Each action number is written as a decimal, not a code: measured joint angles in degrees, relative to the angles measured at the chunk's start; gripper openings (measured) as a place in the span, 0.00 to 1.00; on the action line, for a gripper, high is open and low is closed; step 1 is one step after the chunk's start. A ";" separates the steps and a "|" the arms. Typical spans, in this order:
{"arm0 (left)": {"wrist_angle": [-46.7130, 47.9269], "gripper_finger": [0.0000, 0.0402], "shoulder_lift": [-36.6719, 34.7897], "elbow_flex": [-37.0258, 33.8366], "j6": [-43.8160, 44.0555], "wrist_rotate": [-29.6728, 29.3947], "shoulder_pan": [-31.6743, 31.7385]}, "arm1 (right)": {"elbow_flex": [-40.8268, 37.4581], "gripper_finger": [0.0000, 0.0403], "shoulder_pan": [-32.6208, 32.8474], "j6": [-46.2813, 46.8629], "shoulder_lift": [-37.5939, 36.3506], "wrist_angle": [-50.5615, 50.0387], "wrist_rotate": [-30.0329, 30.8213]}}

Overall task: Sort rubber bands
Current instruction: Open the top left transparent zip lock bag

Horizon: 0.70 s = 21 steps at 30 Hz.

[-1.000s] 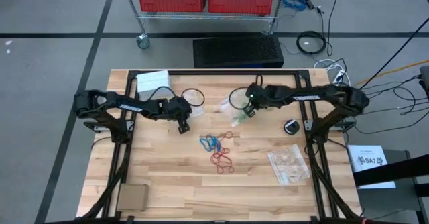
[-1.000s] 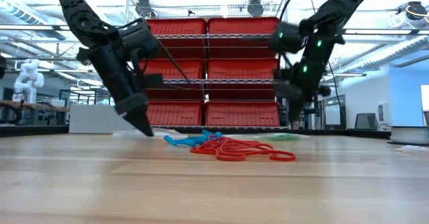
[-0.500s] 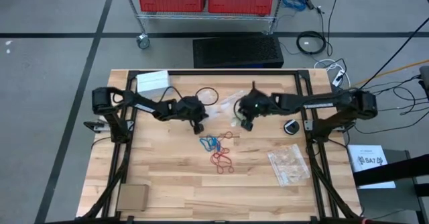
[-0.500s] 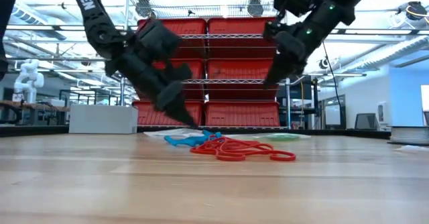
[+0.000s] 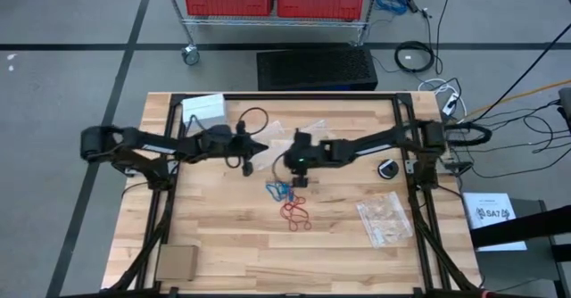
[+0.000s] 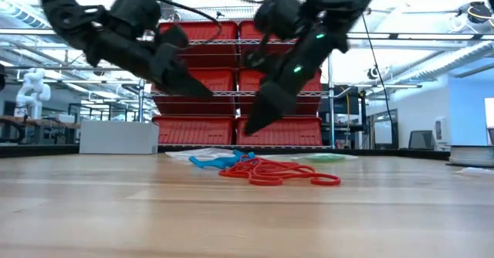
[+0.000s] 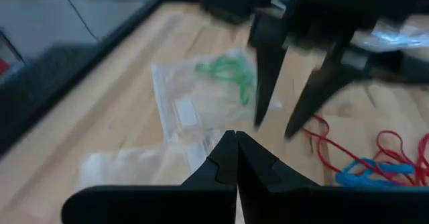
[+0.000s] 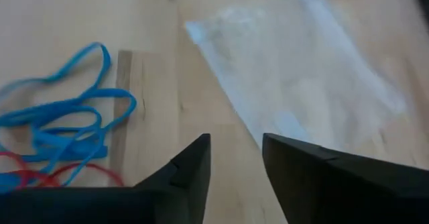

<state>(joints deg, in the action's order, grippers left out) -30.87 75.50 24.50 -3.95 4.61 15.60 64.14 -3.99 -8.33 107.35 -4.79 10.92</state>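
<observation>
right gripper [image 5: 301, 180] fingers parted, empty, hovering just beside the blue end of the tangle of thin blue and red rubber bands [image 5: 290, 201] at mid-table | nearer arm: right | left gripper [image 5: 260, 148] fingers clenched, empty, farther back | tangle's long axis: toward the front edge of the wooden table [image 5: 223, 235]

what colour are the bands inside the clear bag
Green bands in the clear bag, best in the left wrist view.

The bench [image 5: 223, 244] is pale, matt planked wood with visible grain. The rubber bands [image 6: 266, 170] look smooth and slightly glossy. A clear bag [image 8: 301, 70] is thin, shiny plastic film. Both hands look matt, dark plastic.
</observation>
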 joint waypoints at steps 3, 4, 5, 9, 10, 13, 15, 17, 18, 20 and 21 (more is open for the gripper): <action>-1.97 0.00 -3.67 -3.25 -2.63 0.10 0.15 | 6.80 0.34 -0.07 -4.29 5.82 -6.06 1.77; -2.27 0.00 -5.00 -3.92 -3.04 0.10 0.17 | 8.92 0.34 -0.11 -5.39 7.51 -8.02 3.39; -2.20 0.00 -6.34 -4.69 -3.37 0.11 0.17 | 10.89 0.34 -0.13 -6.46 8.93 -9.78 4.42; -1.89 0.00 -9.07 -6.01 -4.00 0.09 0.17 | 16.73 0.32 -0.49 -11.08 13.31 -13.71 5.71; -1.89 0.00 -9.57 -6.09 -4.23 0.10 0.15 | 17.61 0.32 -0.56 -11.77 14.21 -13.74 5.75; -2.28 0.01 -10.09 -6.03 -5.42 0.05 0.19 | 19.48 0.29 -1.06 -13.01 16.13 -15.09 5.22; -1.77 0.01 -10.40 -6.09 -6.01 -0.05 0.28 | 20.24 0.26 -1.32 -13.66 16.86 -16.41 4.68; -2.46 0.01 -10.72 -6.06 -6.78 -0.18 0.69 | 20.35 0.20 -1.33 -14.17 17.11 -17.33 4.07; -2.58 0.01 -10.79 -6.04 -7.13 -0.21 1.07 | 20.35 0.16 -1.34 -14.22 17.11 -17.60 3.73; -2.97 0.01 -11.19 -6.04 -7.16 -0.17 1.83 | 20.31 0.07 -1.33 -14.41 16.79 -17.93 3.35; -3.86 0.01 -11.48 -6.04 -7.33 -0.16 2.28 | 20.24 0.04 -1.33 -14.47 16.61 -18.09 3.20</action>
<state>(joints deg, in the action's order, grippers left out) -34.73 64.02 18.46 -11.28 4.45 17.88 84.38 -5.32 -22.80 123.97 -22.87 14.12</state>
